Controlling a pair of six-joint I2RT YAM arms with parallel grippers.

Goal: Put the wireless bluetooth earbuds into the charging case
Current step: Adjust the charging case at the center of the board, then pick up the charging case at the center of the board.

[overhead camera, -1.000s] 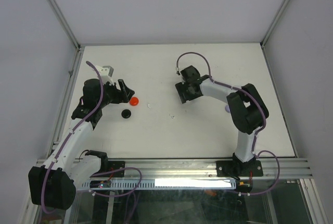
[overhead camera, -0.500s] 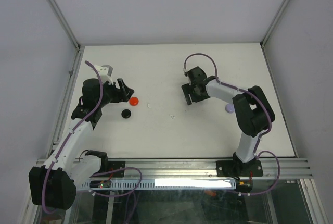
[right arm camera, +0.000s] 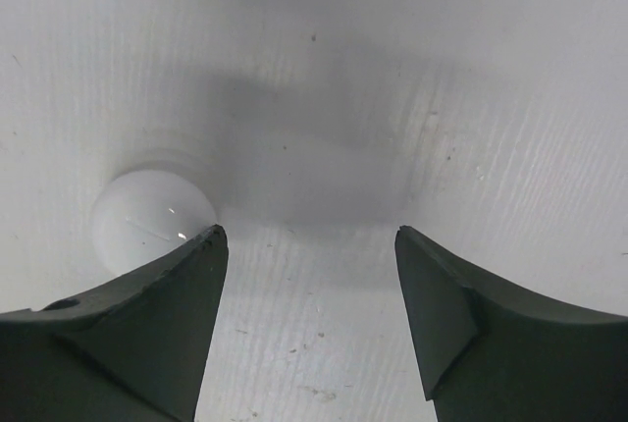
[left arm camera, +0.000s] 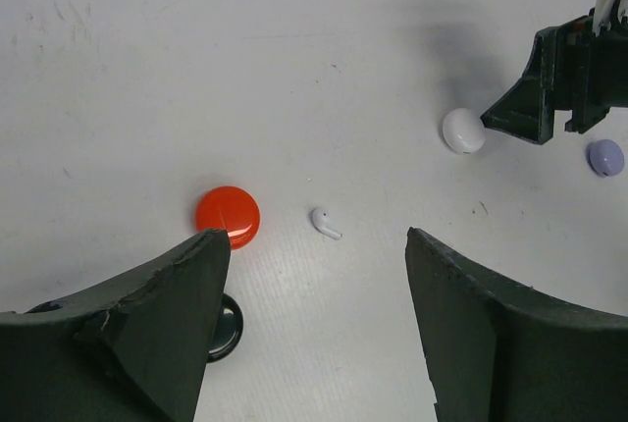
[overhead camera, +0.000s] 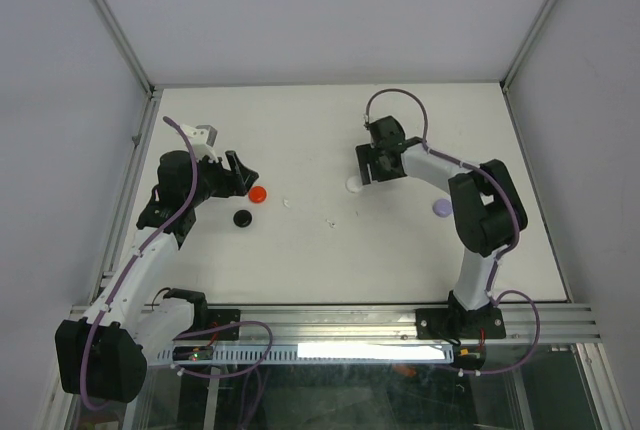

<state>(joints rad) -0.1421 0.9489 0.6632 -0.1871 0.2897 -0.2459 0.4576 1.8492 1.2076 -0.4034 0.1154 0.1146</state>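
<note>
Earbud [left arm camera: 325, 223] lies just right of the red case [left arm camera: 228, 216]. Left end effector [left arm camera: 314, 245] gapes wide, empty; centre it over the bud.

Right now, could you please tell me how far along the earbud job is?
Nothing looks done: a white earbud lies loose on the table, outside any case. Nothing is in hand: the left claw and right claw are both open and empty, the right one beside the white case. Left to do: pick up the earbud, open a case and seat it; the red case looks shut.
</note>
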